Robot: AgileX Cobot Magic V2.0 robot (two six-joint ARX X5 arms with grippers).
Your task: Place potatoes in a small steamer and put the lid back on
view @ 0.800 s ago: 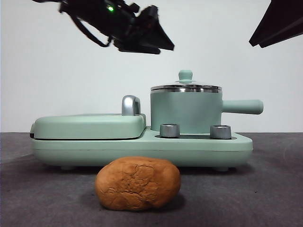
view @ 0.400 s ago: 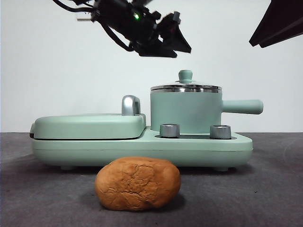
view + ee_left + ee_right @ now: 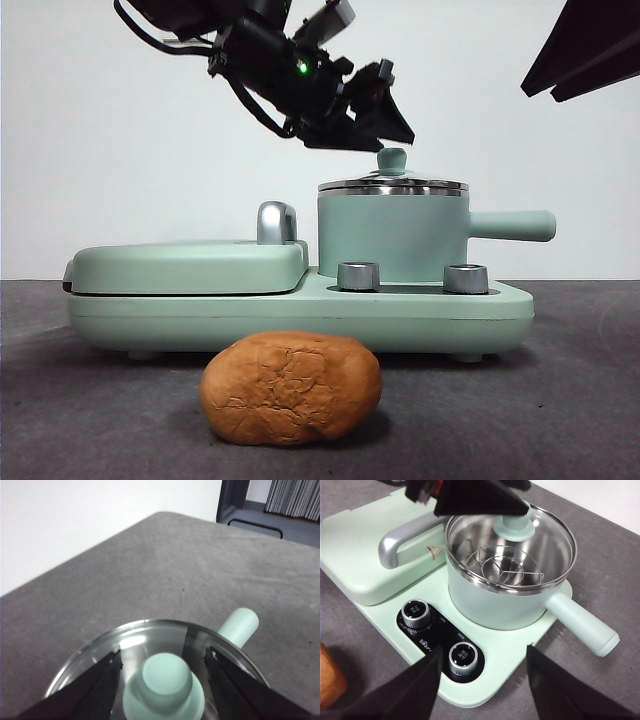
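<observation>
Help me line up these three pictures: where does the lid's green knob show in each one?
Front view: the knob tops the lid, just under the left gripper.
Left wrist view: bottom centre, between the open jaws.
Right wrist view: upper middle, partly behind the gripper.
Shared landmark: the pot's side handle.

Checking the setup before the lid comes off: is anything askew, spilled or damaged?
Nothing stands out. The lid sits level on the small steamer, the potato lies whole on the table, and the left gripper has its open jaws either side of the knob.
</observation>
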